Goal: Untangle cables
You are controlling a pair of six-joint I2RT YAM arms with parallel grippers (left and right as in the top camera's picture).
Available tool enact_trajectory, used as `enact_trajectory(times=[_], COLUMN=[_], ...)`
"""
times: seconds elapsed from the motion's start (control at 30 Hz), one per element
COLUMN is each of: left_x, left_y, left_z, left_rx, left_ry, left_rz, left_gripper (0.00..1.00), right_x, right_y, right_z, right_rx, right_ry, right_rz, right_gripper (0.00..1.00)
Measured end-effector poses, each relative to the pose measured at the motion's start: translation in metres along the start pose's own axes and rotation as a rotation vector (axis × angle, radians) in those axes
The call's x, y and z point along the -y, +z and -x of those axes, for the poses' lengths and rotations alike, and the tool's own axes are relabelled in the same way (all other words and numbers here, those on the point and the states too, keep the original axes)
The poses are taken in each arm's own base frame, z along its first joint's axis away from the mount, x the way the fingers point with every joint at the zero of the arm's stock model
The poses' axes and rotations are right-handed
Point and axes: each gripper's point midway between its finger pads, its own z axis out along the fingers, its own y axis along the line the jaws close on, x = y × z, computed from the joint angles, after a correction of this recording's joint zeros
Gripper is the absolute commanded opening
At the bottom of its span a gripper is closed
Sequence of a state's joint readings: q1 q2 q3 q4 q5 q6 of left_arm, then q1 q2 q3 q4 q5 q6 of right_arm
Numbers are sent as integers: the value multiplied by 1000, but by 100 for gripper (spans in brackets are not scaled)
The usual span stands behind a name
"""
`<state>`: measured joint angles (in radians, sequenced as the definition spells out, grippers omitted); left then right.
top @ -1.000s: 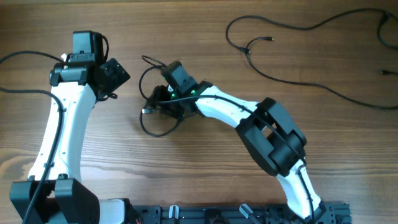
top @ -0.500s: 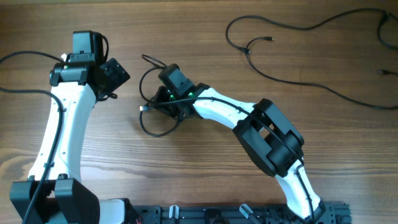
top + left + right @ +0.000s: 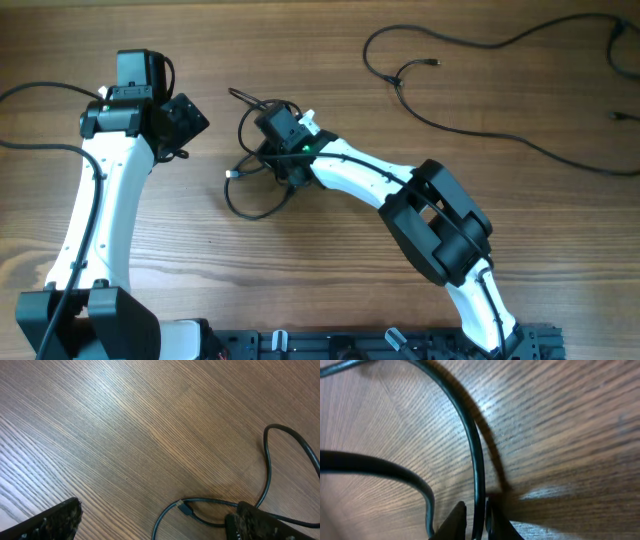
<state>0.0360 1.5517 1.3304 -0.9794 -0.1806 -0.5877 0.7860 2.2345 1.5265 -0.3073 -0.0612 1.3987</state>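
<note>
Right wrist view shows the right gripper (image 3: 476,521) pinched nearly closed on one strand of the tangled cable (image 3: 479,467), left of the table's (image 3: 330,290) middle, presumably to draw that loop free. The left gripper (image 3: 185,125) hangs wide and empty just beside it, likely waiting to pin another strand.

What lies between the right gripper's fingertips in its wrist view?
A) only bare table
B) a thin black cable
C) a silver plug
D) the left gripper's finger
B: in the right wrist view, the thin black cable runs down between the fingertips of the right gripper, which sit tight on both sides.
</note>
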Motion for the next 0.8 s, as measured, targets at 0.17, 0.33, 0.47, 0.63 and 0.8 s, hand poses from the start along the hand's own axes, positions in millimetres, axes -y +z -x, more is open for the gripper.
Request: enact_trajectory(times=[0.17,0.33,0.47,0.63,0.8], left_x=[0,0,0,0,-1], left_y=[0,0,0,0,0], left_z=[0,0,0,0,-1], left_rx=[0,0,0,0,-3], left_ry=[0,0,0,8,12], left_rz=[0,0,0,1,3], left_gripper=[100,100,100,100,100], right_x=[-3,-6,-4,-2,12], right_y=[0,2,4,3,-9], right_z=[3,4,3,4,19], right_rx=[23,45,58,58,62], right_ry=[2,-2,1,-76,-144], right_rz=[12,22,19,8,-50], right_gripper=[18,13,4,4,4])
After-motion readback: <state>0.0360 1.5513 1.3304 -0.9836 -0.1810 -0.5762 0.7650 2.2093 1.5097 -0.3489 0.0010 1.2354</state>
